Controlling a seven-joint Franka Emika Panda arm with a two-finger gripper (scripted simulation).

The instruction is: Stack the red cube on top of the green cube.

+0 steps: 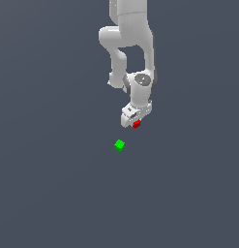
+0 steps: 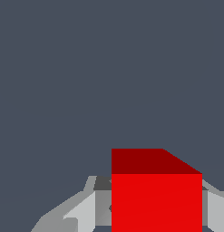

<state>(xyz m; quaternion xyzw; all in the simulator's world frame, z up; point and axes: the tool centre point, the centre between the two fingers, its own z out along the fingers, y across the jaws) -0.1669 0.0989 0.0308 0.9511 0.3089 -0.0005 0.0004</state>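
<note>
The red cube sits clamped between the fingers; the green cube lies near, toward the exterior view's lower left, apart.

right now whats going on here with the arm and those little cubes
A white Panda arm's pincer is shut on the red cube; the wrist view shows the cube filling the space between the fingers. The green cube sits alone on the grey surface, toward the exterior view's lower left of the pincer. Nothing is stacked yet.

A flat slate-grey floor carries the green cube.
</note>
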